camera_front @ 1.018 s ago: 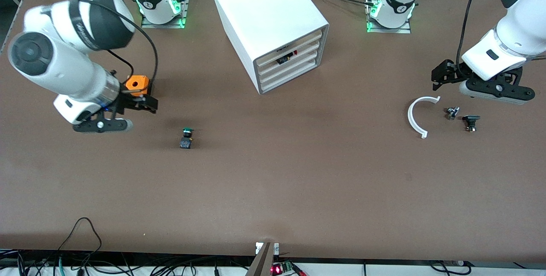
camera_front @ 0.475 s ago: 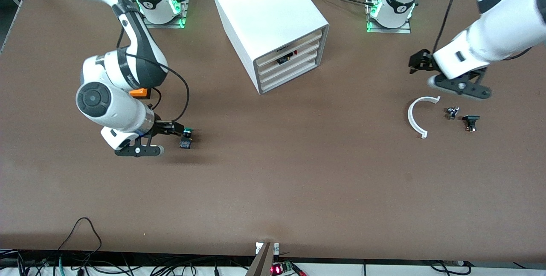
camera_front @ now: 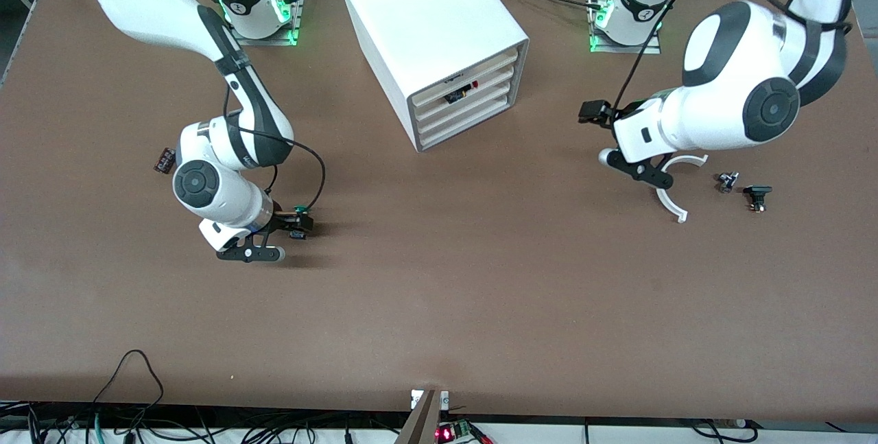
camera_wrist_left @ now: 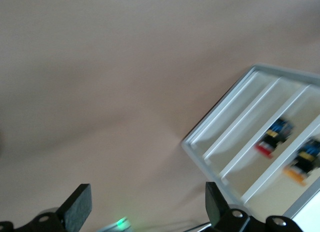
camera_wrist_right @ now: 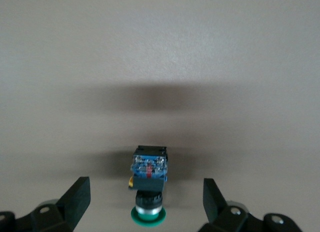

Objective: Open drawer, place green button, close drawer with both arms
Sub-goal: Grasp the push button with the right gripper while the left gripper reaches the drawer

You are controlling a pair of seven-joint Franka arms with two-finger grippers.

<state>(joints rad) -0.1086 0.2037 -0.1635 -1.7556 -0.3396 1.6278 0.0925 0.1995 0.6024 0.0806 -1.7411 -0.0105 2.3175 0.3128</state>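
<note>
The button (camera_front: 300,209), with green cap, black body and blue base, lies on the brown table toward the right arm's end. My right gripper (camera_front: 298,223) is low over it and open. In the right wrist view the button (camera_wrist_right: 149,184) lies between the two fingers (camera_wrist_right: 75,199), which do not touch it; the gripper's midpoint (camera_wrist_right: 146,204) is over it. The white cabinet (camera_front: 439,25) stands at mid table, and its third drawer (camera_front: 466,109) is shut. My left gripper (camera_front: 593,112) is open and empty beside the cabinet, facing its front (camera_wrist_left: 260,117). The left gripper (camera_wrist_left: 145,209) holds nothing.
A white curved piece (camera_front: 675,204) and two small dark parts (camera_front: 727,181) (camera_front: 756,195) lie under the left arm. A small dark part (camera_front: 164,159) lies near the right arm's elbow. The second drawer shows a black-red-yellow part (camera_front: 458,95).
My right gripper has moved from beside the orange cube to the button and now straddles it. My left gripper has swung from over the small parts toward the cabinet.
</note>
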